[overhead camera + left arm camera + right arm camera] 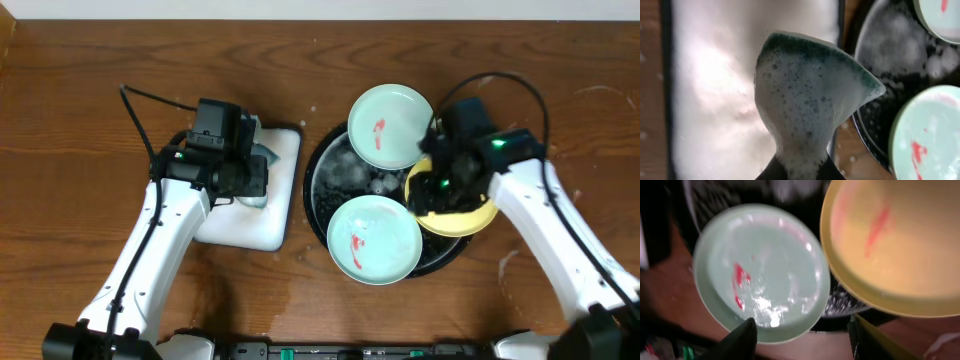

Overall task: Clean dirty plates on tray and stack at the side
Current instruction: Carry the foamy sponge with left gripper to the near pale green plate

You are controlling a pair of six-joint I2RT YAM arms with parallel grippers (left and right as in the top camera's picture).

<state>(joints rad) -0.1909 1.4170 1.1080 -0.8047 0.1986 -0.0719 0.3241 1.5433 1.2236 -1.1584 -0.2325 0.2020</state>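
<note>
Left end effector (802, 174) pinches the foamy sponge (810, 95); right end effector (800, 337), half-open and empty, may slip off the slick green plate (895, 245) just ahead.

Robotics lab bench, staged as dishwashing station. Evidence: left arm (150, 240) and right arm (560, 230) at wood-grain tabletop (80, 70), loose black cable (150, 97), soapy black tray (316, 192), red-smeared plates (375, 238), foamy sponge (805, 95) over white tray (240, 225).

readable text: none | labels, brands: none legible | numbers, signs: none legible | views: overhead, both wrists
</note>
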